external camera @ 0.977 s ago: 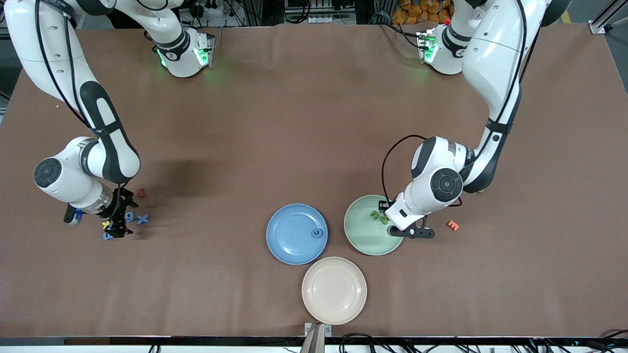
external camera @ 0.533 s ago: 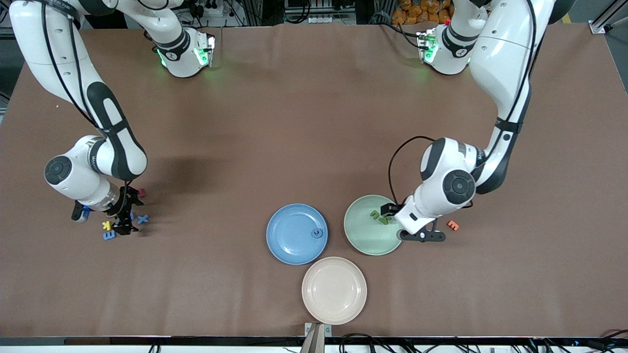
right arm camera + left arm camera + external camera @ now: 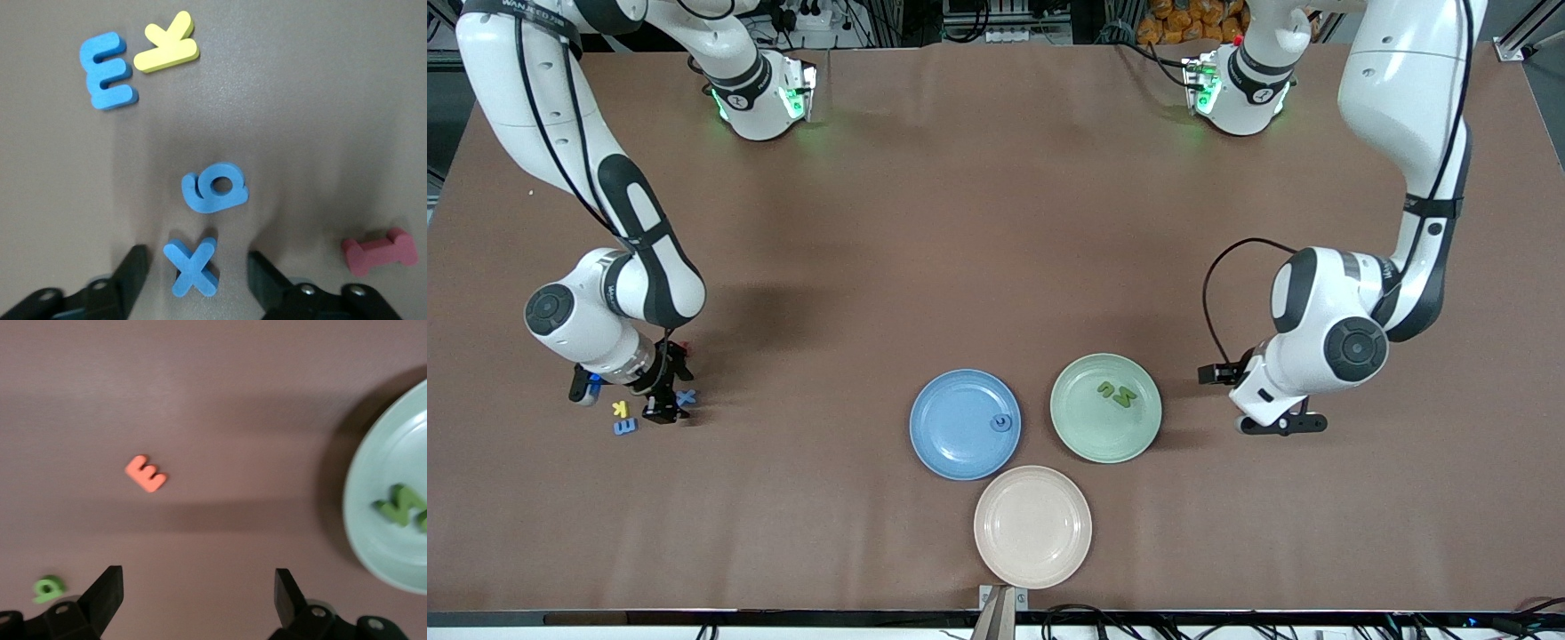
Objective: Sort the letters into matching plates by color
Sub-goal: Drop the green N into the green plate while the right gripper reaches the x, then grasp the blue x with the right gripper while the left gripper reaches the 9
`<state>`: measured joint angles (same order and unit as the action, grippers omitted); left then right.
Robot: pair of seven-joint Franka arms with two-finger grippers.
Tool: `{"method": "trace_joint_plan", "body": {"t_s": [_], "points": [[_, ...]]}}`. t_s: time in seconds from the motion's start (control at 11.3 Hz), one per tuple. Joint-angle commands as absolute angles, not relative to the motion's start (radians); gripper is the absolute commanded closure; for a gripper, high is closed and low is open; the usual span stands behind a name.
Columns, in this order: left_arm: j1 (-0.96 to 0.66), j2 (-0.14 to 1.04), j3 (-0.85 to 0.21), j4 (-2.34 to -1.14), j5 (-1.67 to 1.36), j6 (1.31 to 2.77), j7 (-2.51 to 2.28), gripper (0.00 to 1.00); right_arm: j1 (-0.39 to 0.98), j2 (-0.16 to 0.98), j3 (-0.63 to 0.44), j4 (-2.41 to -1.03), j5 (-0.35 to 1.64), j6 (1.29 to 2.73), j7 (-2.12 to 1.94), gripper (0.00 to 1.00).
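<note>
Two green letters (image 3: 1116, 393) are seen in the green plate (image 3: 1085, 436) at lower centre, one blue piece (image 3: 1002, 423) in the blue plate (image 3: 943, 444), while the right claw (image 3: 193, 270), spread apart, straddles a blue X (image 3: 192, 265) at lower left, and the left claw (image 3: 197, 597), also spread, is held over the bench (image 3: 996, 222) near a green piece (image 3: 48, 588).

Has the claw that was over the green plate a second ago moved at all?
Yes. The left claw has left the green plate, swinging toward the left arm's end of the table; it now hangs open over bare table beside the plate.
</note>
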<state>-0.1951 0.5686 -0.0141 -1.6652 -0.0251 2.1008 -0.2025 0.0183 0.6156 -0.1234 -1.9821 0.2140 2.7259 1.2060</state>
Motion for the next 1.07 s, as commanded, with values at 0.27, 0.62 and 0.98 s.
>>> {"method": "trace_joint_plan", "body": {"t_s": [0.27, 0.62, 0.98], "points": [[-0.108, 0.448, -0.015, -1.865, 0.025, 2.211, 0.243, 0.00, 0.020, 0.614, -0.121, -2.000, 0.221, 2.746, 1.163, 0.97], [-0.066, 0.402, -0.014, -2.072, 0.025, 2.454, 0.457, 0.00, 0.021, 0.615, -0.123, -1.997, 0.218, 2.740, 1.070, 0.98], [-0.046, 0.422, 0.034, -2.144, 0.025, 2.597, 0.615, 0.00, 0.028, 0.603, -0.118, -1.968, 0.216, 2.671, 0.773, 0.98]]}}
